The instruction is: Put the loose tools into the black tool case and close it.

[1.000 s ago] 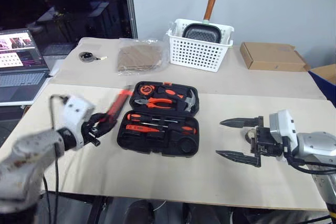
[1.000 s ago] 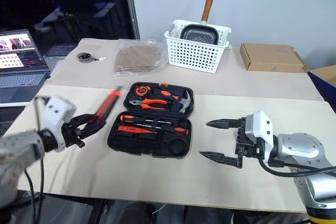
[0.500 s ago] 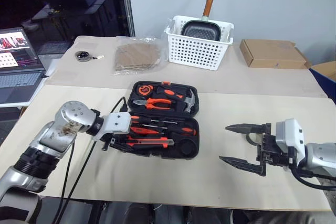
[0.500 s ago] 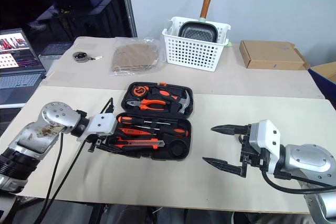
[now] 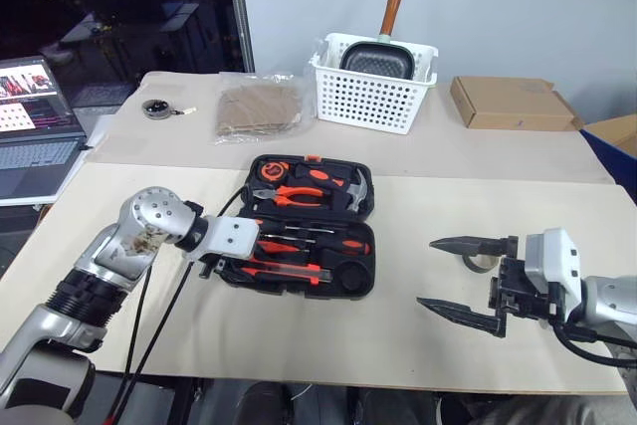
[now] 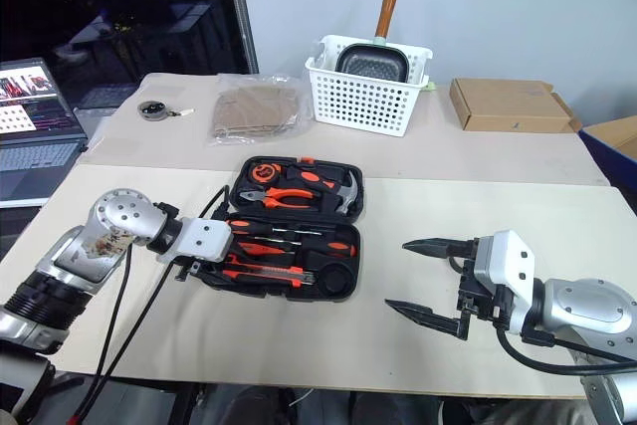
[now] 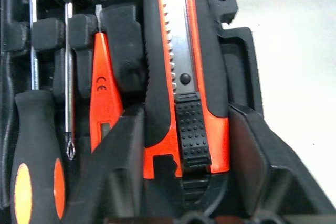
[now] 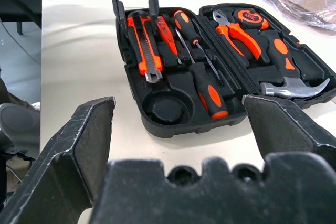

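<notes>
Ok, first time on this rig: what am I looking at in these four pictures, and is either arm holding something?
It's a two-armed humanoid at a table. The two wide pictures come from its head, the close ones from each wrist. The open black tool case lies in front; a white basket and cardboard box beyond, a laptop at the left. The left jaws stand open astride the utility knife, lying in its recess. The right jaws are wide open, empty; a grey tape roll lies by them.
</notes>
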{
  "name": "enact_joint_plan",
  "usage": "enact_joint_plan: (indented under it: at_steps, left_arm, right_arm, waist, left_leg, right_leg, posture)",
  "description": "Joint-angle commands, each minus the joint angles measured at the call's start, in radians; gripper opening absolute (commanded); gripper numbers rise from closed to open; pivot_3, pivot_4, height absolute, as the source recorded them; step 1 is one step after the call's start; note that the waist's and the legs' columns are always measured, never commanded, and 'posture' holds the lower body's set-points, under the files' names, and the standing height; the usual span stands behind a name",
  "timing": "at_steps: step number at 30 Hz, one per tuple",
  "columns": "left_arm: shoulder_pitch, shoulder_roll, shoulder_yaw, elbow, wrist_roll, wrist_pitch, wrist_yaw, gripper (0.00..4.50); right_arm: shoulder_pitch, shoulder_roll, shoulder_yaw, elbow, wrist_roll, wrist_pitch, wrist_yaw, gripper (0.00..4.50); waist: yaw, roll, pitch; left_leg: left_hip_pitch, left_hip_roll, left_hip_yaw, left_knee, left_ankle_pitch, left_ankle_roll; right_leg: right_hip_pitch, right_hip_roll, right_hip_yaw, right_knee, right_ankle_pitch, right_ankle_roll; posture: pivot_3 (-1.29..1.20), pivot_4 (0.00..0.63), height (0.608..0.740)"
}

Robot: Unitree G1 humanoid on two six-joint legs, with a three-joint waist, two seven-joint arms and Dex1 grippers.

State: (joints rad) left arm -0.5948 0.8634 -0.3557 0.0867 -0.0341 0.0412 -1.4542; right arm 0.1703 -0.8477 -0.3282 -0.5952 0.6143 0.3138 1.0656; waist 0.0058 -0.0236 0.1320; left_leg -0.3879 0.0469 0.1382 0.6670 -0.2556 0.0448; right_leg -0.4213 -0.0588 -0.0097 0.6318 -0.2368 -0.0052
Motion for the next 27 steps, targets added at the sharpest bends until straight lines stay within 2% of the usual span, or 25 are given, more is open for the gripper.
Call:
enact_joint_plan:
  at_steps: [1,2,6,9,11,16,20,27]
  left_arm:
    - [0.019,0.008,0.037,-0.013,-0.045,0.053,-0.022,4.14]
    - [0.019,0.005,0.078,-0.055,-0.115,0.133,-0.025,4.44]
    - [0.028,0.015,0.243,-0.196,-0.352,0.462,0.022,4.44]
    - [0.086,-0.018,0.334,-0.266,-0.421,0.58,0.143,3.74]
    - [0.185,-0.062,0.375,-0.354,-0.445,0.619,0.243,3.05]
    - [0.353,-0.179,0.343,-0.45,-0.344,0.551,0.462,1.38]
    - [0.417,-0.23,0.254,-0.397,-0.245,0.482,0.545,0.07]
    - [0.542,-0.12,0.223,-0.284,-0.146,0.347,0.515,0.07]
  right_arm:
    - [-0.01,-0.011,-0.029,-0.022,0.025,0.001,-0.001,4.5]
    - [-0.011,-0.011,-0.028,-0.02,0.024,0.0,0.001,4.5]
    - [-0.02,-0.009,-0.019,-0.008,0.017,-0.007,0.003,4.5]
    - [-0.032,-0.004,-0.007,0.0,0.01,-0.01,0.001,4.5]
    - [-0.041,-0.002,0.002,0.005,0.007,-0.011,-0.001,4.5]
    - [-0.062,-0.004,0.009,0.021,0.005,-0.011,0.003,4.5]
    - [-0.078,-0.005,0.023,0.03,0.0,-0.012,0.001,4.5]
    - [-0.072,-0.016,0.008,0.024,0.004,-0.007,0.005,4.5]
  waist:
    - [-0.006,0.0,0.0]
    - [-0.008,0.0,0.0]
    - [-0.009,-0.001,0.0]
    - [-0.007,0.0,0.0]
    - [-0.009,0.001,0.0]
    - [-0.005,0.0,0.0]
    - [0.006,0.0,0.0]
    - [0.0,0.004,-0.005]
  left_leg:
    - [0.0,0.0,0.0,0.0,0.0,0.0]
    - [0.0,0.0,0.0,0.0,0.0,0.0]
    - [-0.002,0.001,0.0,0.001,0.0,0.0]
    - [-0.002,0.001,-0.001,0.002,0.0,0.0]
    - [0.0,0.001,-0.001,0.002,0.0,0.0]
    - [0.001,0.001,-0.001,0.002,0.0,-0.001]
    - [0.002,0.0,-0.001,0.002,0.002,-0.003]
    - [0.005,0.001,-0.001,0.001,0.002,-0.003]
  right_leg:
    - [0.0,0.0,0.0,0.0,0.0,0.0]
    - [0.0,0.0,0.0,0.0,0.0,0.0]
    - [-0.002,0.0,-0.001,0.0,0.0,0.001]
    - [0.0,-0.001,-0.001,0.0,-0.001,0.001]
    - [0.001,-0.001,0.0,0.0,0.0,0.001]
    - [0.002,-0.001,0.0,0.002,0.0,0.001]
    - [0.002,-0.001,0.0,0.002,0.002,-0.001]
    - [0.003,-0.001,0.001,0.002,0.002,-0.002]
  posture:
    - [0.0,0.15,0.74]
    - [0.0,0.15,0.74]
    - [0.0,0.15,0.74]
    - [0.0,0.15,0.74]
    - [0.0,0.15,0.74]
    - [0.0,0.15,0.74]
    - [0.0,0.15,0.74]
    - [0.0,0.15,0.74]
